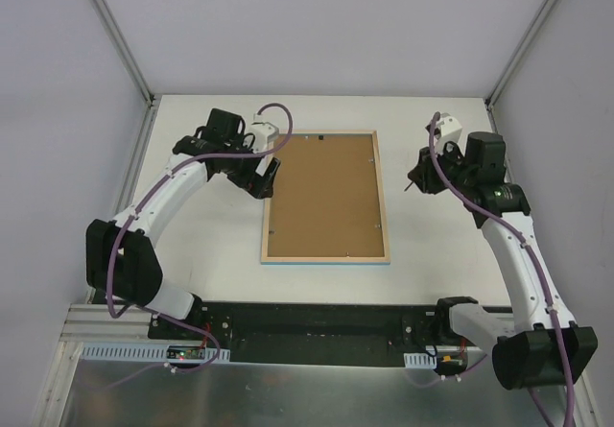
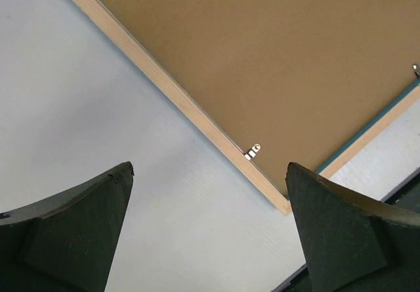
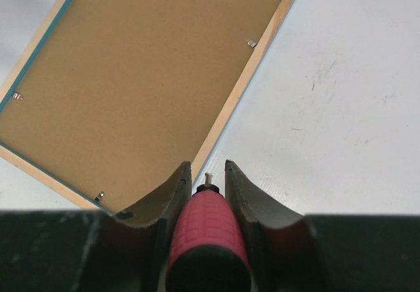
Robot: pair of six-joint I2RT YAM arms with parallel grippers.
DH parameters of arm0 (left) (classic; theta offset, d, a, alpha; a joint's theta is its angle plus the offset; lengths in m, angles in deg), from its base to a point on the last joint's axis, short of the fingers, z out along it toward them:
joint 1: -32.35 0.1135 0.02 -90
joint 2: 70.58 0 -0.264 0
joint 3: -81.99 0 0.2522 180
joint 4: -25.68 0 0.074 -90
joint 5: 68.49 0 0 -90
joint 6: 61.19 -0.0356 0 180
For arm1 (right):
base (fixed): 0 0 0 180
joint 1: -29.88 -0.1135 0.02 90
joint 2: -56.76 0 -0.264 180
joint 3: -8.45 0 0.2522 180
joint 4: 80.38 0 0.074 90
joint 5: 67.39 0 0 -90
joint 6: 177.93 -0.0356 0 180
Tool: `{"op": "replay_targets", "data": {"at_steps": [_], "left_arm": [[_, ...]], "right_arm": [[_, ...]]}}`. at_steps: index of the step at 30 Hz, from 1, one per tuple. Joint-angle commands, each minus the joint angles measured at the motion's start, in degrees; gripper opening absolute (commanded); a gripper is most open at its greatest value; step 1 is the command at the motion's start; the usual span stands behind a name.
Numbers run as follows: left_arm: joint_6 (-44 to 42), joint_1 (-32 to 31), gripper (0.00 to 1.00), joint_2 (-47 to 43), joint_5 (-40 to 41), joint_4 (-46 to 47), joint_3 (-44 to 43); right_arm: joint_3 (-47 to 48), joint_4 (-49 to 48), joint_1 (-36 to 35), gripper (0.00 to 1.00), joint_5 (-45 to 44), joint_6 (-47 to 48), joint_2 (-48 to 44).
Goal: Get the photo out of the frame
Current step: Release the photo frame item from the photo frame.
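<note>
Two claws flank frame (image 1: 326, 257): left claw (image 1: 270, 179) spread near edge; right claw (image 3: 207, 167) clamps red-handled tool (image 3: 207, 233).

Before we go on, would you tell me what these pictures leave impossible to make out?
- The photo: unseen in every view; the frame lies face down and the backing board covers it.
- The red-handled tool in the right gripper: its tip is too small in the right wrist and top views to name its kind.
- Left wrist view: its edges cut off most of the frame.
</note>
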Motion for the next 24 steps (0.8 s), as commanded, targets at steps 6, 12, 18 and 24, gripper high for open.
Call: {"op": "replay_targets", "data": {"at_steps": [6, 12, 18, 24], "left_arm": [[1.97, 0.46, 0.99, 8.94, 5.19, 7.64, 1.21], [5.04, 0.46, 0.99, 17.3, 6.5, 8.43, -3.09], [7.94, 0.46, 0.98, 20.91, 10.8, 9.84, -5.55], [10.85, 0.46, 0.93, 23.81, 11.7, 12.12, -4.86]], "right_arm": [[-1.32, -8.85, -0.85, 0.01, 5.43, 3.71, 2.67], [-1.5, -10.61, -4.8, 0.01, 3.77, 4.15, 9.17], [-4.66, -13.69, -9.03, 0.01, -1.33, 4.5, 12.08], [-5.63, -15.62, -10.44, 0.01, -2.65, 2.92, 12.43]]}}
